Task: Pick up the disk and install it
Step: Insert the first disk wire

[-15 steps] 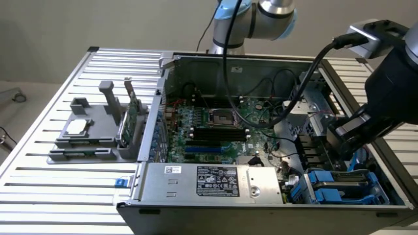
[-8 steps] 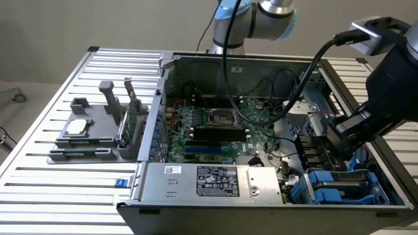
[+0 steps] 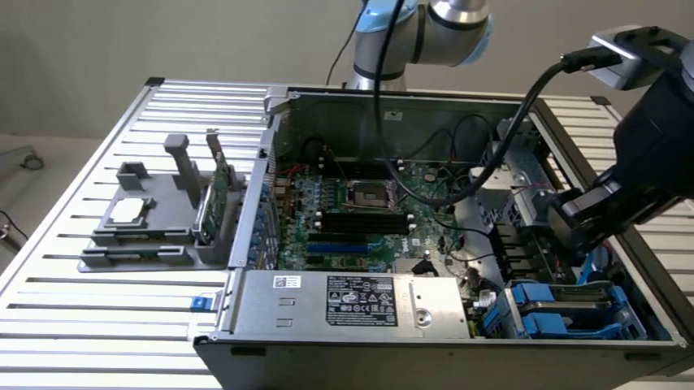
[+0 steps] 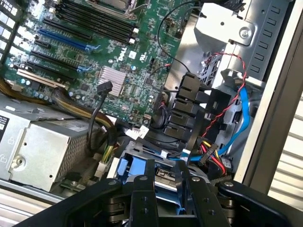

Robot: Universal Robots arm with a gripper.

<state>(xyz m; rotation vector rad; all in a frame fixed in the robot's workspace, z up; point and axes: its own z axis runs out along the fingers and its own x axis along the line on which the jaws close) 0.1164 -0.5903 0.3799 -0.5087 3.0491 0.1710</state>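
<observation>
Hand [image 4: 165, 170] inside the open computer case [image 3: 434, 364], fingers [image 4: 143, 189] part-way apart. The disk [image 4: 124, 169], in its blue carrier, lies directly under the fingertips; whether they pinch it cannot be told. Motherboard [image 4: 113, 61] lies beyond the fingertips.

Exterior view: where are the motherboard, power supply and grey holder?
motherboard [image 3: 314, 203], exterior view, green area beside socket
power supply [image 3: 363, 301], exterior view, its printed label
grey holder [image 3: 162, 233], exterior view, its base

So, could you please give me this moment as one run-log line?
pincer: over computer case, exterior view's right | disk: in blue carrier, right by pincer | contact: unclear
</observation>
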